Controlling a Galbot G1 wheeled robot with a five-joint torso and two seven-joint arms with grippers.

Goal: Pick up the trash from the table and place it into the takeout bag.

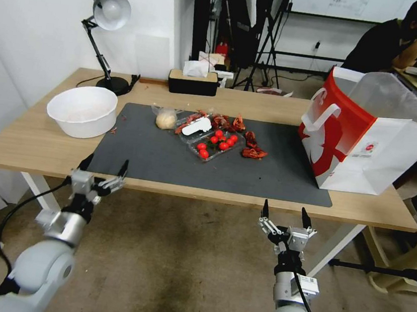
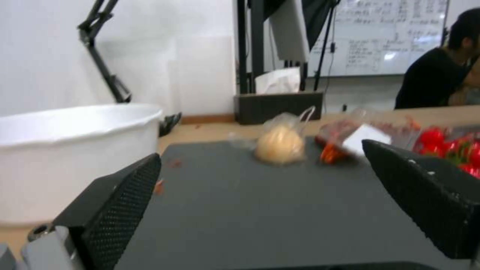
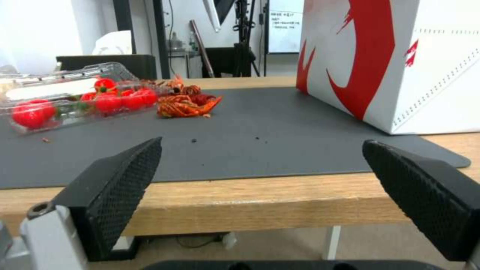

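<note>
Your left claw (image 1: 104, 167) hangs released at the table's (image 1: 38, 142) near edge; your right claw (image 1: 286, 214), also released, sits just short of it. Ahead of the left lies the bun (image 1: 166, 119); beyond the right, tomato tray (image 1: 215, 144), shells (image 1: 253, 153), then bag (image 1: 372, 140). Risk: the bun's slack plastic could slip, and shells may scatter. Grey mat (image 1: 167, 158), lamp (image 1: 107, 12), bowl (image 1: 82, 110), cluttered room behind.

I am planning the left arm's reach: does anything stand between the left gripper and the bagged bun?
Nothing visible does. The left gripper is open at the table's near edge, and only bare grey mat lies between it and the bagged bun. The white bowl stands off to the side.
</note>
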